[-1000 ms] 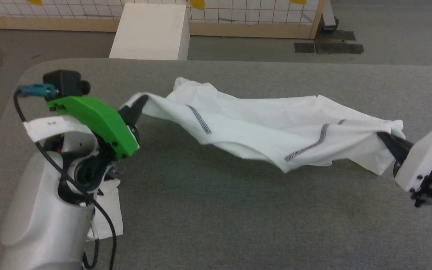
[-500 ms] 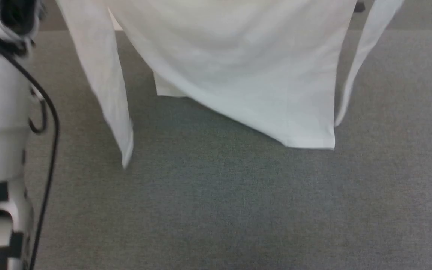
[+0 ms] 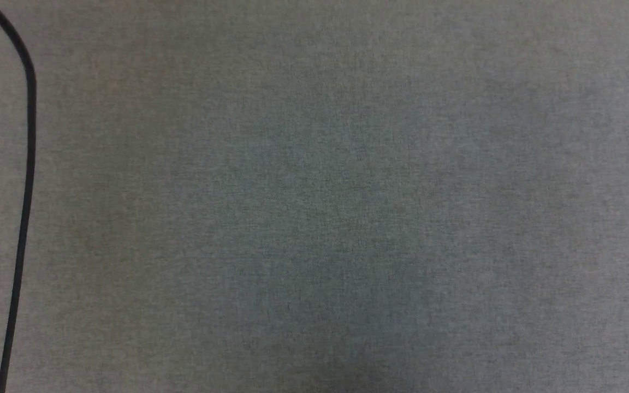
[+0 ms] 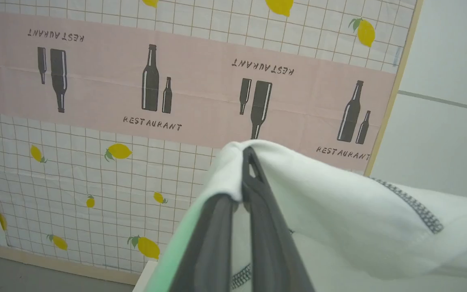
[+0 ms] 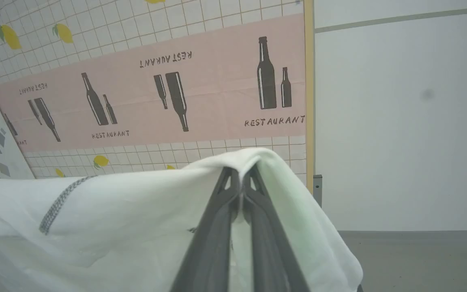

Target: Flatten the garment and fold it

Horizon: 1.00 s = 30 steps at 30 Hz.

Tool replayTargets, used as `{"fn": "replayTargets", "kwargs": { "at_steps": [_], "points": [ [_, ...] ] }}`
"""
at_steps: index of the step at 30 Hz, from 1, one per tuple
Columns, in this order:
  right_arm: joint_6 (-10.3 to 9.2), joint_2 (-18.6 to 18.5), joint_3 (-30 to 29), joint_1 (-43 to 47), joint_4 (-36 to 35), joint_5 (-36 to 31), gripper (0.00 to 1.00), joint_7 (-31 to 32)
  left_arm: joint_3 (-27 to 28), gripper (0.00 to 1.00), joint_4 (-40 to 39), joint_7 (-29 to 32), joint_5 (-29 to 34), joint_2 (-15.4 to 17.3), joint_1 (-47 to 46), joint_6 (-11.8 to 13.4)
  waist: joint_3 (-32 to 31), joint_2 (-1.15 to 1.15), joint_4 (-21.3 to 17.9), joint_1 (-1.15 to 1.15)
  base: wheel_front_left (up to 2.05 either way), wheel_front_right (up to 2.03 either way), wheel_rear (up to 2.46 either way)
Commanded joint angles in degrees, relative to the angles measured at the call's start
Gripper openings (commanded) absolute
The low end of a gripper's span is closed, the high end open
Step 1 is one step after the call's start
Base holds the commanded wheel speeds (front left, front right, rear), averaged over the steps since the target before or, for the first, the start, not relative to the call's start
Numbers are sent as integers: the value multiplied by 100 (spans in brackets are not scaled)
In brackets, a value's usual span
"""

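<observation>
Now lifted off the bench, the garment drapes toward 4 o'clock from the pinching left hand; the right hand pinches it too, ready for flattening.

White garment with grey zigzag seams hangs pinched at two spots.

Garment lifted up off table; head cam tilted further down.

- Grey fabric-covered surface was evenly lit.
- Wood-framed screen bore a lemon-dotted grid and a pink band of bottles lettered "RESTAURANT".
- Plain white wall met grey floor.
</observation>
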Motion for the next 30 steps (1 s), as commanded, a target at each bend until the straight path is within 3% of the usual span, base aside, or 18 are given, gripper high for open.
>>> {"fn": "replayTargets", "kwargs": {
  "at_steps": [1, 8, 14, 23, 30],
  "points": [
    [-9, -24, 75, -93, 132, 11, 0, -116, 52, 0, 48, -113, 43, -6, -90, -3, 307, 49, -32, -2, 0, 0, 0],
    [-9, -261, 254, 36, 635, 202, 0, -349, 103, 0, 367, -425, -177, -111, 129, -229, 502, 49, 149, -2, 0, 0, 0],
    [-9, -564, 524, 777, 725, 686, 0, -501, 21, 0, 850, -786, -439, -380, 698, -629, 333, 49, 382, -2, 0, 0, 0],
    [-9, -973, 949, 2954, 200, 1866, 0, -873, -102, 0, 1461, -1275, -848, -639, 2182, -1366, -751, 49, 597, -2, 0, 0, 0],
    [-9, -830, 827, 5308, -455, 2483, 0, -1351, -228, 0, 1281, -1250, -1194, -634, 4035, -1624, -1901, 49, 587, -2, 0, 0, 0]
  ]
}}
